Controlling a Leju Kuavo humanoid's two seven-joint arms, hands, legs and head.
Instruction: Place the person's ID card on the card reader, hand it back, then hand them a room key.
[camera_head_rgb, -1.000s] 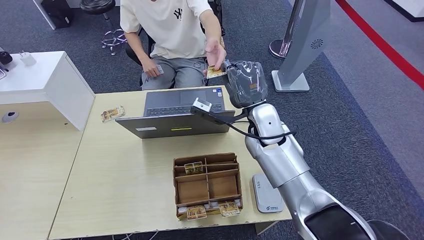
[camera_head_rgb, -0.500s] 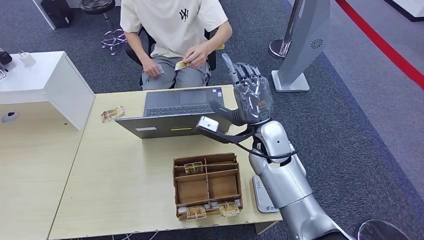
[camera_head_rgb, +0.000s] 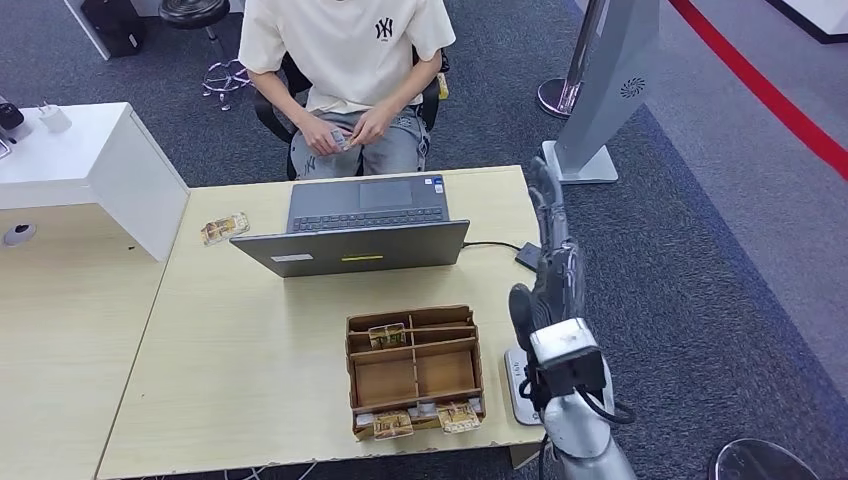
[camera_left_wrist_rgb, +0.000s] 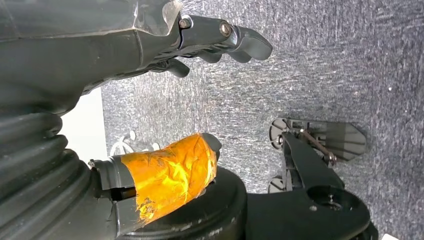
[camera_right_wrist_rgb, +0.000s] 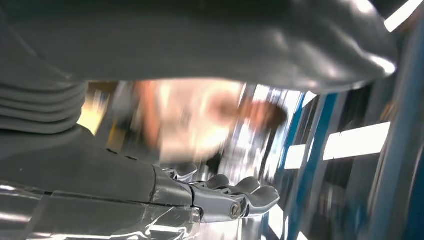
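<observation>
The seated person holds a small card (camera_head_rgb: 343, 143) in both hands over the lap. My right hand (camera_head_rgb: 556, 250) is drawn back over the table's right edge with straight, spread fingers and nothing in it. The blurred right wrist view shows the right hand (camera_right_wrist_rgb: 215, 197) the same way. The white card reader (camera_head_rgb: 514, 400) lies at the table's front right, partly behind my right arm. Room key cards (camera_head_rgb: 393, 425) sit in the front slots of a brown wooden organiser (camera_head_rgb: 412, 318). My left hand (camera_left_wrist_rgb: 100, 55) hangs over grey carpet, fingers apart, holding nothing.
An open grey laptop (camera_head_rgb: 360, 225) stands between the person and the organiser, its cable running off to the right. A loose card (camera_head_rgb: 225, 228) lies at the table's far left. A white counter (camera_head_rgb: 90, 160) adjoins on the left, a grey kiosk stand (camera_head_rgb: 600, 90) on the right.
The person took the card from my outstretched right hand and brought it down to the lap. My right arm then pulled back toward me, its hand now bare.
</observation>
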